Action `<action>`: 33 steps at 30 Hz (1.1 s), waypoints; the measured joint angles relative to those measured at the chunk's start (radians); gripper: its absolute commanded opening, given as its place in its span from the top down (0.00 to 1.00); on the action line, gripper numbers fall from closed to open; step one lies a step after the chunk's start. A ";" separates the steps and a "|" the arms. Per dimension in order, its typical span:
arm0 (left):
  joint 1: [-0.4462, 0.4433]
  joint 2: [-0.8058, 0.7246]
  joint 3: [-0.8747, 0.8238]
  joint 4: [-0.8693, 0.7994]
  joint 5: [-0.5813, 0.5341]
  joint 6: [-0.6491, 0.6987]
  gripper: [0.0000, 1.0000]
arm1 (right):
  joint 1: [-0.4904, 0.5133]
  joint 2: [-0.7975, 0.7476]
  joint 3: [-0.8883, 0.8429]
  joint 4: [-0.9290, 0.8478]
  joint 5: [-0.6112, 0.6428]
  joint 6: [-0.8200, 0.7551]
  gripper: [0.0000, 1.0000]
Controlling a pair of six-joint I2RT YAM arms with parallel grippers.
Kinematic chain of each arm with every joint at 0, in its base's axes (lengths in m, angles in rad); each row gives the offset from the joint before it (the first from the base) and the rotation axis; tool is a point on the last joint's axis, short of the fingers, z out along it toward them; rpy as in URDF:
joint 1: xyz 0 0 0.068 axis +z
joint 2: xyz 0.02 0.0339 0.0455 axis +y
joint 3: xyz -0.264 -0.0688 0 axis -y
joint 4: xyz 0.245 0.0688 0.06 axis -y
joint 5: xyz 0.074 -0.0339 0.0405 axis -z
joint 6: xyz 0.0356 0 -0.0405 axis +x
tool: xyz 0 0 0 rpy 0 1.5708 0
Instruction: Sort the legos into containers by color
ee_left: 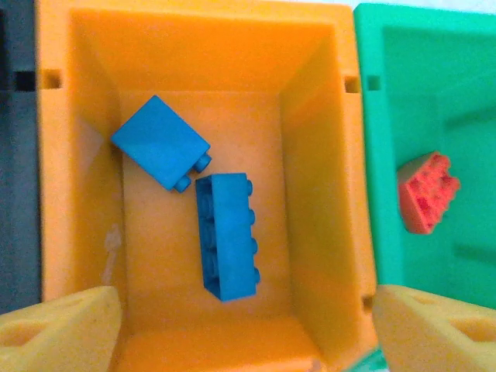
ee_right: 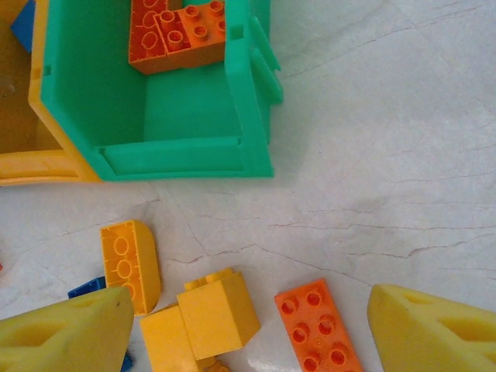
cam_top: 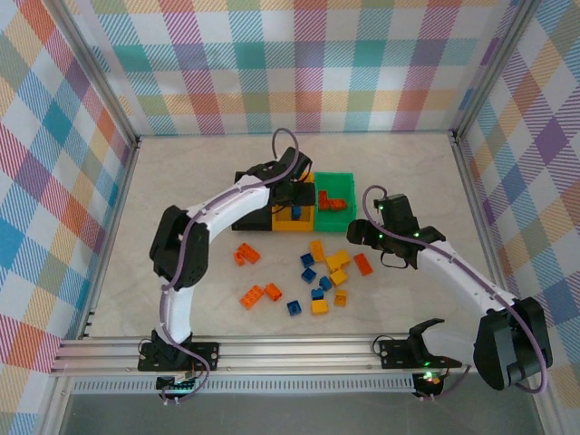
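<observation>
Sorting is at an early stage. Two blue legos (ee_left: 229, 236) lie in the yellow-orange bin (ee_left: 77, 155) under the left tool (ee_left: 248, 325), which is spread wide and empty. Orange bricks (ee_right: 182, 35) sit in the green bin (ee_right: 85, 101). Over a dozen loose legos (cam_top: 337, 261) wait mid-frame on the worktop (cam_top: 199, 181). The right tool (ee_right: 252, 325) hangs spread above some of them.

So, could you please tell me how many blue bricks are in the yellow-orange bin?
2. A squarish blue brick lies by the left wall of the yellow-orange bin; an oblong blue brick lies beside it, mid-floor. None looks hidden.
</observation>
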 measured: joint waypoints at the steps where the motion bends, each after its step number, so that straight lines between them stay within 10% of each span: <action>1: -0.002 -0.031 -0.019 0.005 0.002 -0.002 0.05 | 0.000 -0.001 0.000 0.000 -0.003 0.000 0.20; 13: -0.047 -0.426 -0.338 0.083 0.045 -0.050 0.00 | 0.088 -0.002 0.000 -0.054 -0.050 -0.007 0.25; 33: -0.050 -0.709 -0.761 0.102 0.042 -0.132 0.00 | 0.675 0.129 -0.025 -0.216 -0.024 0.092 0.27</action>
